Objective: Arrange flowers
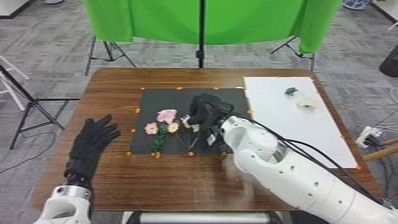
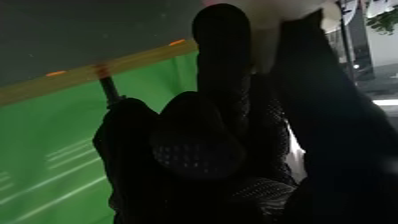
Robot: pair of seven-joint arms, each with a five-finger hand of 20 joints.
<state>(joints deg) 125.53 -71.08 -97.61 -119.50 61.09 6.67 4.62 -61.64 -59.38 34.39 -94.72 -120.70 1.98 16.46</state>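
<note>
In the head view my right hand is over the right part of the black mat. In the right wrist view my right hand has a pale, blurred flower pinched between thumb and finger. To its left on the mat lie a pink flower, two peach flowers and a green leafy stem. A small whitish bloom is right beside the hand, and thin stems run below it. My left hand is held above the table's left side, fingers straight.
A white sheet covers the table's right side, with a cream flower and a small dark item near its far end. Orange marks edge the mat and sheet. A green cloth on stands hangs behind the table.
</note>
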